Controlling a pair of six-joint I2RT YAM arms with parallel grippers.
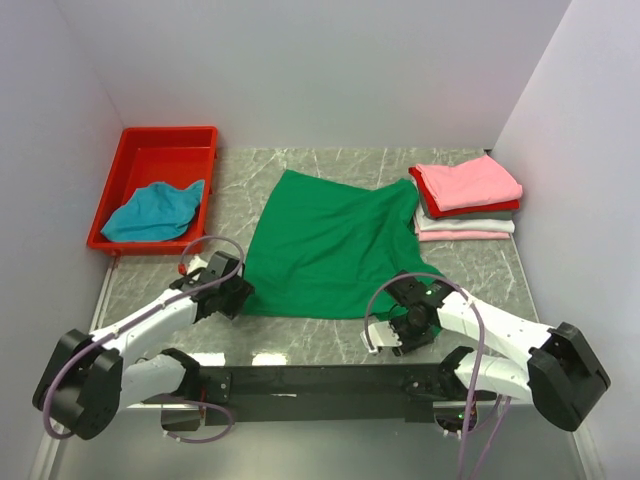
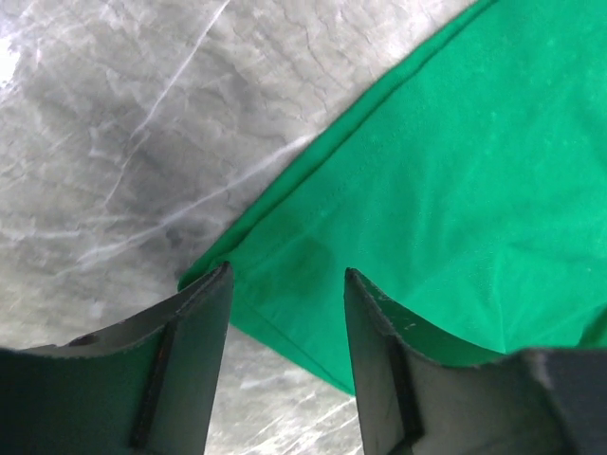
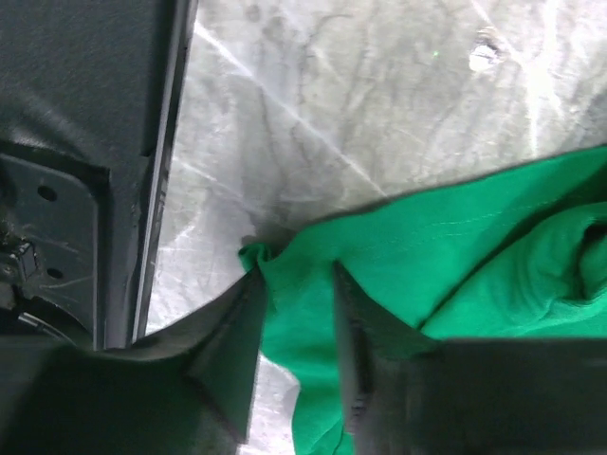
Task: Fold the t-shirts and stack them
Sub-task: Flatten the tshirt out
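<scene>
A bright green t-shirt (image 1: 330, 245) lies spread flat in the middle of the table. My left gripper (image 1: 228, 290) is at its near-left corner. In the left wrist view the jaws (image 2: 287, 275) stand open astride that green corner (image 2: 285, 284), which lies flat on the table between them. My right gripper (image 1: 400, 322) is at the near-right corner. Its jaws (image 3: 296, 275) stand narrower but still apart, with puckered green cloth (image 3: 303, 313) between them, bunched against the left finger. Folded t-shirts (image 1: 467, 183) are stacked at the back right, pink on top. A teal-blue t-shirt (image 1: 155, 210) lies crumpled in the tray.
A red plastic tray (image 1: 165, 150) sits at the back left against the wall. White walls close in the table on three sides. The black base rail (image 1: 320, 380) of the arms runs along the near edge, close behind the right gripper.
</scene>
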